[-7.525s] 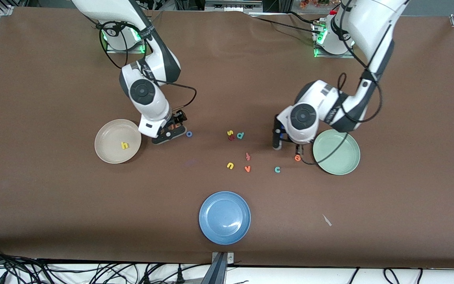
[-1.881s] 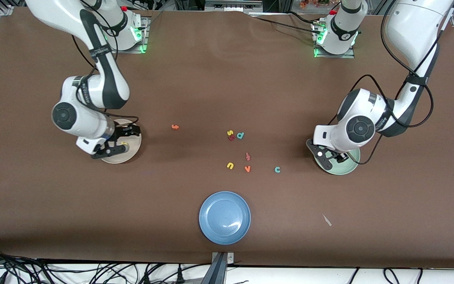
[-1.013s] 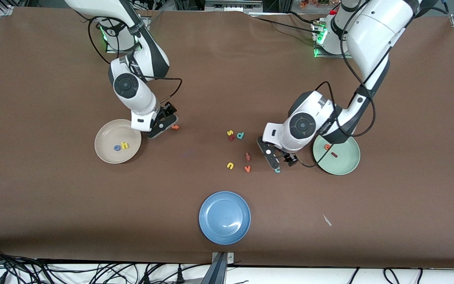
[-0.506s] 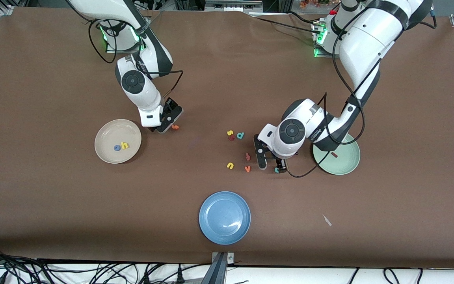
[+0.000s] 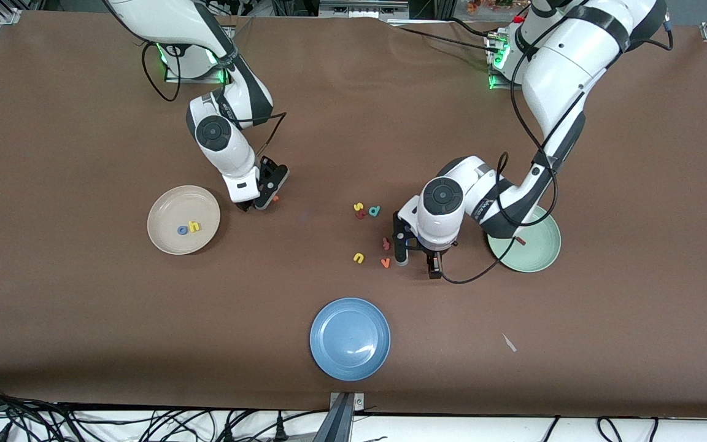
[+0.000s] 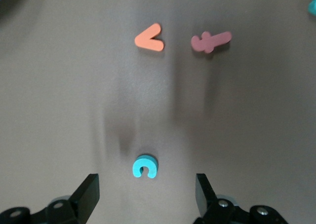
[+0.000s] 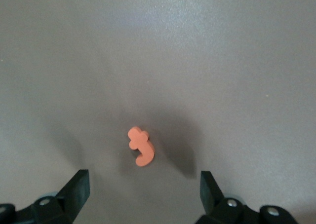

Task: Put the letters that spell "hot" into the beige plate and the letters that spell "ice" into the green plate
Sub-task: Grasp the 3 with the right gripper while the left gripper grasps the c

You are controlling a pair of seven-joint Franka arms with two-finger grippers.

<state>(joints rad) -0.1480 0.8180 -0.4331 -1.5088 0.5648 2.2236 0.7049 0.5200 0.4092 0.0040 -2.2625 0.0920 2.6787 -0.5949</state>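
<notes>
Left gripper (image 6: 145,197) spread, teal c (image 6: 144,166) framed between its fingers, right gripper (image 7: 143,194) spread, orange t (image 7: 140,146) framed likewise

**Three cameras: one high overview, two close wrist views**

The front camera sits high across the table (image 5: 83,307), facing the two arm bases along the top edge of its picture, and takes in the whole brown surface from well back. The left wrist camera looks straight down from close range between its own fingers (image 6: 86,194) at the teal c (image 6: 145,166), with the orange v (image 6: 149,37) at about 12 o'clock of it — the same v (image 5: 385,263) shows in the front view. The right wrist camera, equally near, looks down at the orange t (image 7: 140,146) — a spot the front view also covers (image 5: 275,199).
</notes>
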